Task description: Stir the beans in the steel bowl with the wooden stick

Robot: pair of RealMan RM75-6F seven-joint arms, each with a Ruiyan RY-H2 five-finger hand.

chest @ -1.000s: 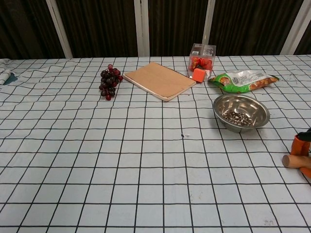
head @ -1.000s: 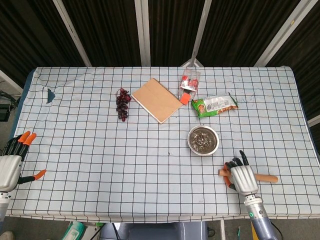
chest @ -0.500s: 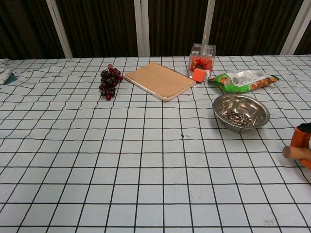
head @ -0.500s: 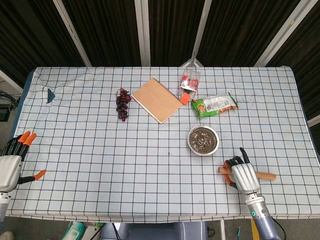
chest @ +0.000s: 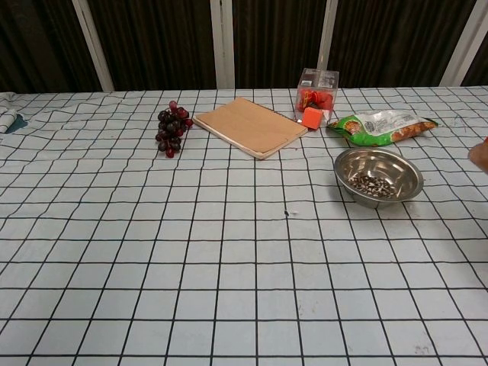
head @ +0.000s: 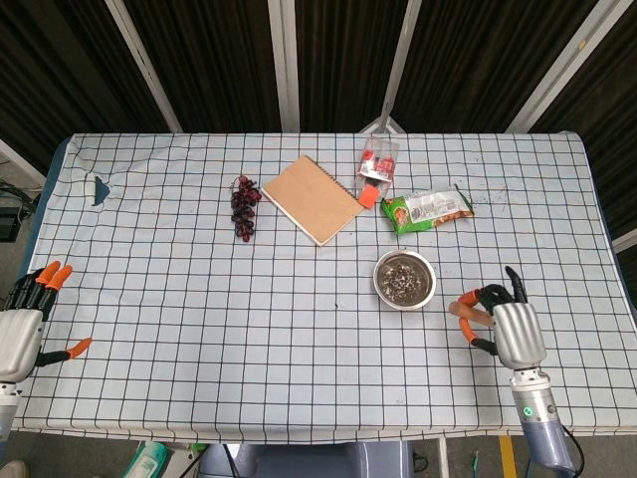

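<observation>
1. Since a second ago the right hand [head: 517, 329] has shifted right and away from the near table edge, lifting the round wooden stick [head: 470, 309]; the stick's long end no longer lies on the cloth beyond the hand.
2. Right hand: fingers curled around the stick, orange fingertips [head: 487, 295] showing on its left side. Only a short stub of stick sticks out towards the bowl; the rest is hidden under the hand.
3. Chest view catches just a sliver of stick at the right frame edge, above table level.
4. Left hand [head: 22, 327]: off the left table edge, fingers spread, holding nothing, unchanged.
5. Round steel bowl [head: 404, 279]: stands just left of the right hand, apart from the stick. Dark and pale speckled beans [chest: 373, 184] lie in a shallow layer at its bottom.
6. Behind the bowl: green and orange snack packet [head: 427, 209], print too small to read; clear plastic box with red contents [head: 377, 163]; brown cardboard-covered notebook [head: 314, 198]; bunch of dark red grapes [head: 243, 207].
7. All on a white tablecloth with black grid [head: 199, 329].
</observation>
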